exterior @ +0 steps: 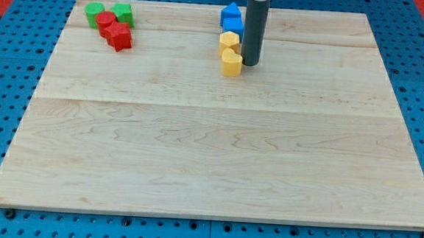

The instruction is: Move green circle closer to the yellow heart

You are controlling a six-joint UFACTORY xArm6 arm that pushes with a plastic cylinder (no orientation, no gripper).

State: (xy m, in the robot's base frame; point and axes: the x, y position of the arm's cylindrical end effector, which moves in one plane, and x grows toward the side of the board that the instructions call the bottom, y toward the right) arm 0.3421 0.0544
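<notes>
The green circle (95, 11) lies at the view's top left, next to a green star-like block (122, 12). The yellow heart (232, 62) lies near the top middle, just below another yellow block (229, 41). My tip (250, 64) rests on the board right beside the yellow heart, on its right side, far from the green circle. The rod rises from there out of the view's top.
Two red blocks (106, 21) (119, 36) lie just below the green ones. Two blue blocks (232, 12) (233, 26) lie above the yellow pair. The wooden board (210, 148) sits on a blue pegboard surface (10, 47).
</notes>
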